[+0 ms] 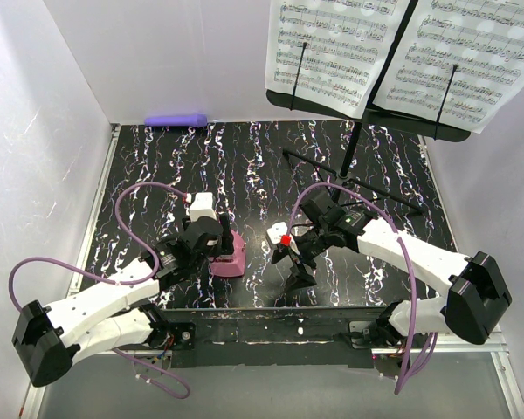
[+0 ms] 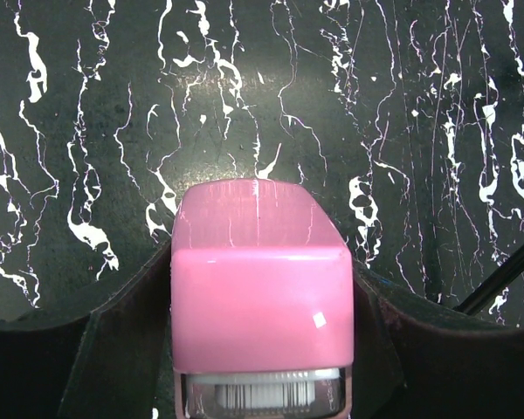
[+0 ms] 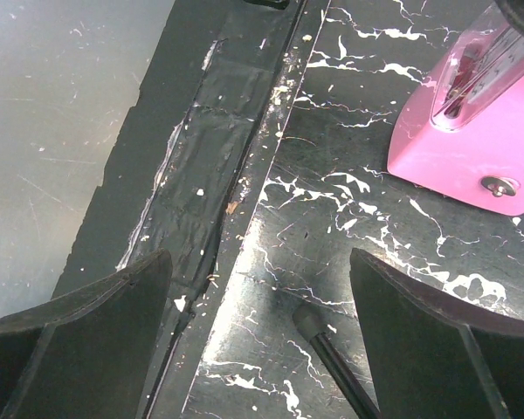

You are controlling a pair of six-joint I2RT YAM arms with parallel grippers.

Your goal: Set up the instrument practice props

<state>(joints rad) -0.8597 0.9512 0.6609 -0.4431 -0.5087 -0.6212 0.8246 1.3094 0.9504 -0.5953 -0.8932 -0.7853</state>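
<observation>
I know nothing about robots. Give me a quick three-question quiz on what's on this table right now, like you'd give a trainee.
1. True or false: the two sheet-music pages lie flat on the table.
2. Which tool grips the pink metronome? A) left B) right C) neither
3. Fill in: the right tool has its jaws ___ and holds nothing.
Key: 1 false, they rest on the music stand. 2 A, the left tool. 3 open.

The music stand (image 1: 358,144) stands at the table's (image 1: 244,166) far right, two sheet-music pages (image 1: 336,48) side by side on its desk; the metronome (image 1: 230,257) sits near the front (left of centre), the cylinder (image 1: 175,120) at the back left
</observation>
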